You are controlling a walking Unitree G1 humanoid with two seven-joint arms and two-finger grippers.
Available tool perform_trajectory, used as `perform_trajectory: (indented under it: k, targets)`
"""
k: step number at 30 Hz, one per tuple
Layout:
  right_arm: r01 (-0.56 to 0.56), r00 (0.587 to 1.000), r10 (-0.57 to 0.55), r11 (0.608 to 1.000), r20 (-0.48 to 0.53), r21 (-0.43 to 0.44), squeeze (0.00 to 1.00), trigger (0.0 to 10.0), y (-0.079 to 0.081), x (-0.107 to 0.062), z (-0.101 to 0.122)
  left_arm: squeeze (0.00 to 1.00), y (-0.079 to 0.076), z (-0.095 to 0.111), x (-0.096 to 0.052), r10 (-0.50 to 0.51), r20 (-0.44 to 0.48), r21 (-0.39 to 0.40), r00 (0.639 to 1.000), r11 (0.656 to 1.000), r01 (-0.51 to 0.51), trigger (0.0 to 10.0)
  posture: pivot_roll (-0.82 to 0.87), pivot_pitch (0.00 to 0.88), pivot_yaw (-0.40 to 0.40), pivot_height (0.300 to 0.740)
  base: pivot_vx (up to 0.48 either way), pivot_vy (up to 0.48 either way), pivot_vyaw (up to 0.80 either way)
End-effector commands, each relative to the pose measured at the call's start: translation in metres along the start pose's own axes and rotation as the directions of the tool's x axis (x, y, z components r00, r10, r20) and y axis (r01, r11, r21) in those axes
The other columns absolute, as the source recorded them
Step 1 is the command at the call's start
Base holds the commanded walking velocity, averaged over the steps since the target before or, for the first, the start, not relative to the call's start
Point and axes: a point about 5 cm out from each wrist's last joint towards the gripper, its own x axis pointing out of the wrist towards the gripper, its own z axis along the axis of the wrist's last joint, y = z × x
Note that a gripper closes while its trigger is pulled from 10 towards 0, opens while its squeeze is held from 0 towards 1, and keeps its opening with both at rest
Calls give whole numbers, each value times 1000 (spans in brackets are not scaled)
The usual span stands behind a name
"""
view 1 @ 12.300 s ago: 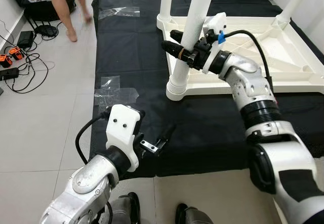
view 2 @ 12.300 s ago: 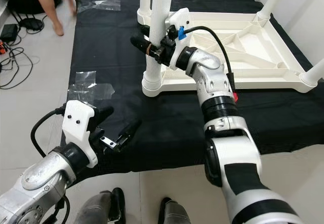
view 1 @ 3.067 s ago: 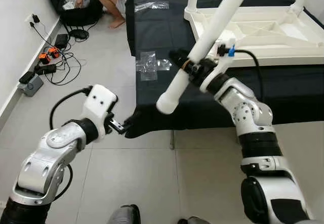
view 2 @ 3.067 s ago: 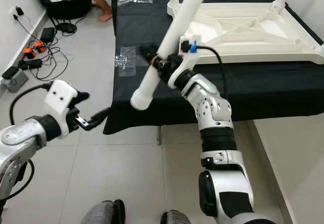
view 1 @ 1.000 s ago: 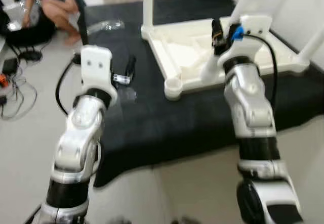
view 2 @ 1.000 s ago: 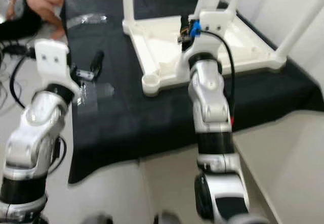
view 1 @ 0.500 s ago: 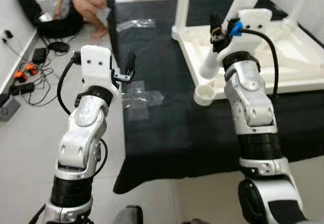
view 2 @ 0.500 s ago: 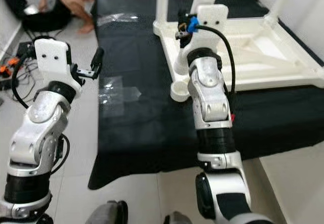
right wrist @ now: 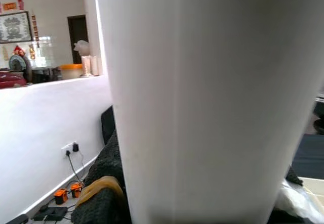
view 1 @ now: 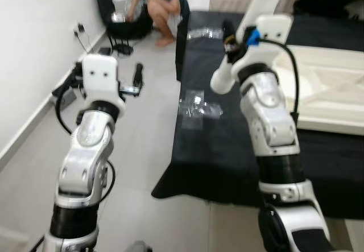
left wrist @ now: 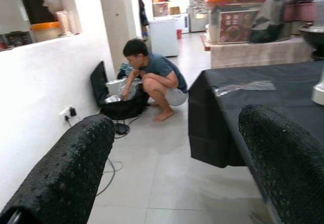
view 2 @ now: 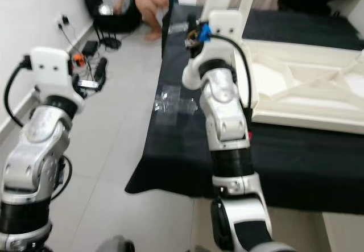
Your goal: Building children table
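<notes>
A: Far left, the left gripper (view 1: 136,81) is raised over the grey floor tiles (view 1: 142,149), its two black fingers (left wrist: 71,168) spread wide with nothing between them.

B: Beyond it, a person (left wrist: 154,82) crouches by a black bag (view 1: 122,21) against the wall.

A: Moving across, crumpled clear plastic (view 1: 196,105) lies on the black cloth (view 1: 227,144).

B: Now the right gripper (view 1: 230,38), lifted high and clamped round a white table leg (view 1: 250,21), which slants up and away from its rounded lower end.

A: And on the right, the upturned white table top (view 2: 301,93) rests on the cloth, ribbed underside showing.
</notes>
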Motion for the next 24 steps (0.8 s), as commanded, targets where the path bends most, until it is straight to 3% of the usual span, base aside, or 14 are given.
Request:
perform_trajectory:
  k: [1, 15, 18, 24]
  targets:
    - [13, 1000, -13, 1000, 11, -6, 0, 10000, -3, 0, 4, 0, -1, 0, 0, -10, -1, 11, 1000, 1000, 10, 10000, 46, 111, -59, 740, 334, -341, 0]
    - [17, 1000, -17, 1000, 4, -3, 0, 10000, -4, 1, 3, 0, 1, -2, 1, 1, -5, -7, 1000, 1000, -1, 10000, 45, 124, -65, 740, 353, -319, 0]
    - [19, 1000, -19, 1000, 5, -3, 0, 10000, -5, 2, 3, 0, 1, -2, 1, 10, -8, -15, 1000, 1000, -10, 10000, 42, 127, -66, 740, 382, 0, 0]
    - [27, 1000, -27, 1000, 1, -4, 0, 10000, -6, 4, 3, 0, 3, -4, 2, 20, -24, -17, 1000, 1000, -21, 10000, 44, 146, -69, 740, 0, 0, 0]
